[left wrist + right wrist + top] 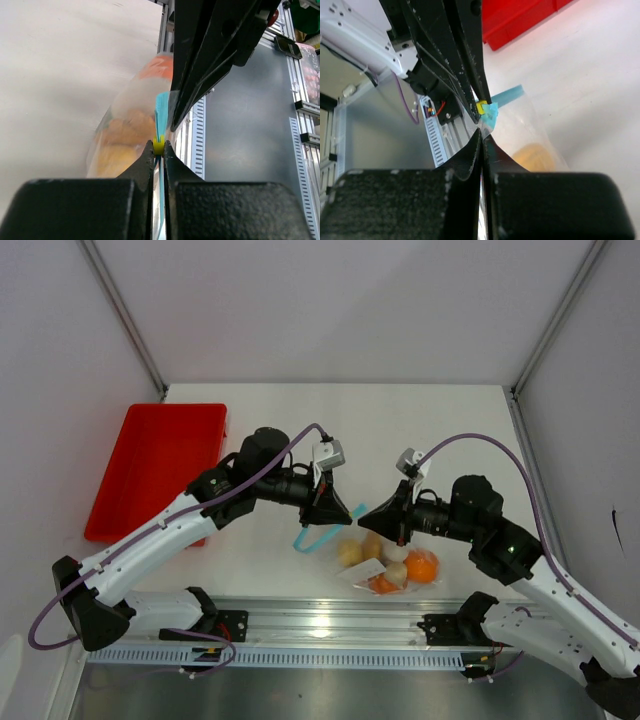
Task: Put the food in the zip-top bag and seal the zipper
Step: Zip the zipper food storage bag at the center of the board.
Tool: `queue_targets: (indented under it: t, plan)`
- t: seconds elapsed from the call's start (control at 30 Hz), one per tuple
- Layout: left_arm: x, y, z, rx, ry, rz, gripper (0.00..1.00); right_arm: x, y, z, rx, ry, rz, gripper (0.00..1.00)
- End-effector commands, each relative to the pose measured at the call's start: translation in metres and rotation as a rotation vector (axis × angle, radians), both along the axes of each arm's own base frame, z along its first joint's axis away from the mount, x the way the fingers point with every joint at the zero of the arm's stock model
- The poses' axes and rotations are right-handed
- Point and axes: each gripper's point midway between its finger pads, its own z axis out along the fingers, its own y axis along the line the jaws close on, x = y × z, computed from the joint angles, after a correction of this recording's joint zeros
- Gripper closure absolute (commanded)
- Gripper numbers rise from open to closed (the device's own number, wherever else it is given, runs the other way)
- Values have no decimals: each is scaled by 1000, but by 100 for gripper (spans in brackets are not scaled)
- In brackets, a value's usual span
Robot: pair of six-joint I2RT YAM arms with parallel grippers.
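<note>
The zip-top bag [366, 571] hangs above the table near its front edge with the food inside it, an orange piece [421, 566] and yellowish ones [350, 553]. Its teal zipper [312, 540] trails out to the left. My left gripper [349, 515] is shut on the zipper [162, 107] at its yellow slider [158, 145], and the food [125, 135] shows blurred through the plastic behind. My right gripper [363, 515] faces it tip to tip. In the right wrist view it [482, 134] is shut on the bag's edge [520, 125], just below the slider [481, 106].
A red tray [160, 465] sits at the left of the table, behind the left arm. The metal rail [330, 625] with both arm bases runs along the near edge, close to the bag. White walls enclose the table.
</note>
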Motion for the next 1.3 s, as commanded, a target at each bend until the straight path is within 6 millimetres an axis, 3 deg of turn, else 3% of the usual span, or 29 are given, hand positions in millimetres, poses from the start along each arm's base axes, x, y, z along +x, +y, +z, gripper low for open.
queue_targets:
  t: [0.0,0.17,0.4,0.47,0.5,0.63,0.67,0.7,0.77,0.97,1.27]
  plan:
    - [-9,11,-11,45,29,-7,99,12,-9,52,169,-91,-102,100]
    - [-23,20,-6,26,26,-40,99,25,-24,55,183,-94,-188,100]
    - [-31,33,-23,55,52,-14,99,41,-39,56,196,-80,-291,100]
    - [-36,37,-26,59,55,-14,99,39,-34,56,194,-83,-255,100]
    - [-36,38,-25,54,50,-15,99,26,-21,53,175,-70,-131,100]
    - [-37,39,-23,60,38,-29,99,5,-3,32,65,-45,96,100]
    - [-38,39,-19,55,26,-39,100,4,-4,30,45,-69,112,73]
    - [-39,39,-15,50,23,-54,99,5,-5,30,35,-79,112,54]
    - [-39,39,-8,36,6,-55,100,2,-8,33,14,-96,121,23]
    - [-37,32,13,23,1,-81,99,-20,-6,47,-6,-128,276,18]
    - [-36,22,29,0,-8,-146,99,-32,13,30,-53,-41,426,33]
